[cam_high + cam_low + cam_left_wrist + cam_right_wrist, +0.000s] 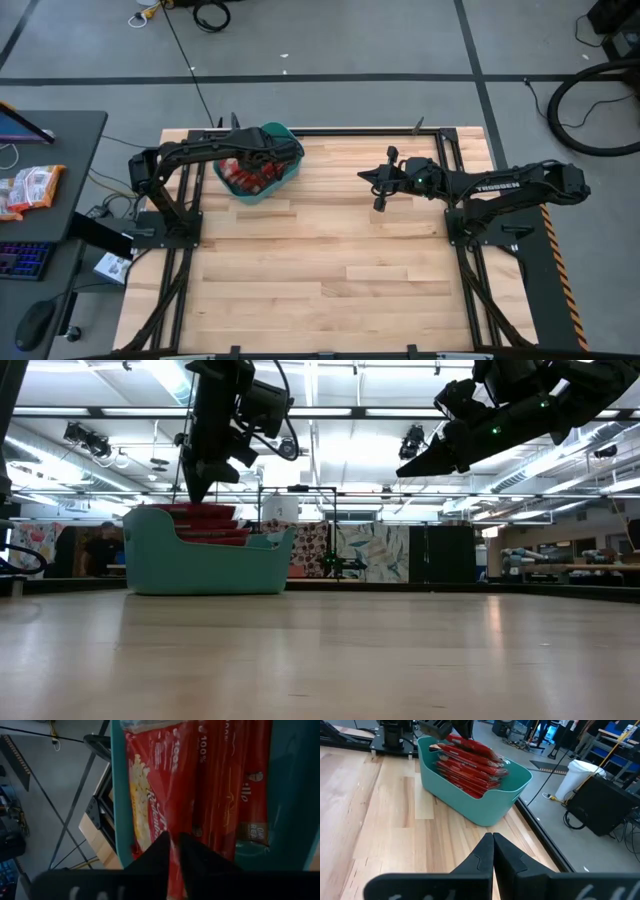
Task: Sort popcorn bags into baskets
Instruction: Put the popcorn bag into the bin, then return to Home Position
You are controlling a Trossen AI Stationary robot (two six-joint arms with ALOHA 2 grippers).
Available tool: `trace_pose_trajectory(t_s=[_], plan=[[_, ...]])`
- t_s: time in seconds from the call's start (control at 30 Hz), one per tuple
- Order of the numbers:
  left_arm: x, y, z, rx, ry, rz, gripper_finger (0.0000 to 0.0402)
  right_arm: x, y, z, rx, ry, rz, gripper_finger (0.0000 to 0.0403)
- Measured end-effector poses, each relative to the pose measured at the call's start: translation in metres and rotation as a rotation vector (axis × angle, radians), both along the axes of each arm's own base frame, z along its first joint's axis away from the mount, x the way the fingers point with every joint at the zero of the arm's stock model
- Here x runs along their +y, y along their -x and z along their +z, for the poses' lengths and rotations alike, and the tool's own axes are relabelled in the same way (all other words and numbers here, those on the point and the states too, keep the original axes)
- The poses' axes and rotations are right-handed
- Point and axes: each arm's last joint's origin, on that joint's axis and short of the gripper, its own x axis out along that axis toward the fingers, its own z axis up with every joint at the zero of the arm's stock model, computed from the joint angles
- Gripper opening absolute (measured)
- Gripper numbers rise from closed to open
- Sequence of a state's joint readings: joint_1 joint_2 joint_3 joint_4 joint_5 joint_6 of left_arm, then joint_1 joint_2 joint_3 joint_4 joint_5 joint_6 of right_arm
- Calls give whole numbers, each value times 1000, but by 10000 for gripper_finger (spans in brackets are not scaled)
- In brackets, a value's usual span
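The left gripper fingers stand narrowly apart over the red popcorn bags stacked flat inside the teal basket at the table's far left, while the right gripper, fingers together, hangs mid-table

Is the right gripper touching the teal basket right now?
Apart. The high view shows the right gripper over bare wood, well clear of the basket.

Light wooden table, teal basket on it.
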State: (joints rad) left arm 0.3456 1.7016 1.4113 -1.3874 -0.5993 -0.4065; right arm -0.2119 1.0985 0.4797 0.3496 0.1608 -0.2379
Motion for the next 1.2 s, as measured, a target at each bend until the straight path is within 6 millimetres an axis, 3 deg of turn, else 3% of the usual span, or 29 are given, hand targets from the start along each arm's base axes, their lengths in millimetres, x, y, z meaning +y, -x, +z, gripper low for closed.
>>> trace_pose_trajectory(t_s=[0.23,0.43,0.53,0.93,1.2], plan=[[-9,-5,10,-19,61,-106,90,0,0,0,3,-7,16,8],[-20,-4,45,-293,-24,-258,85,-6,1,-1,-12,-71,76,5],[-27,1,52,-447,-28,-342,76,-9,4,-3,-22,-79,60,4],[-48,45,32,-882,-67,-527,29,-11,40,7,-170,-119,146,3],[-58,76,6,-1111,-146,-608,5,-10,67,3,-301,-128,118,3]])
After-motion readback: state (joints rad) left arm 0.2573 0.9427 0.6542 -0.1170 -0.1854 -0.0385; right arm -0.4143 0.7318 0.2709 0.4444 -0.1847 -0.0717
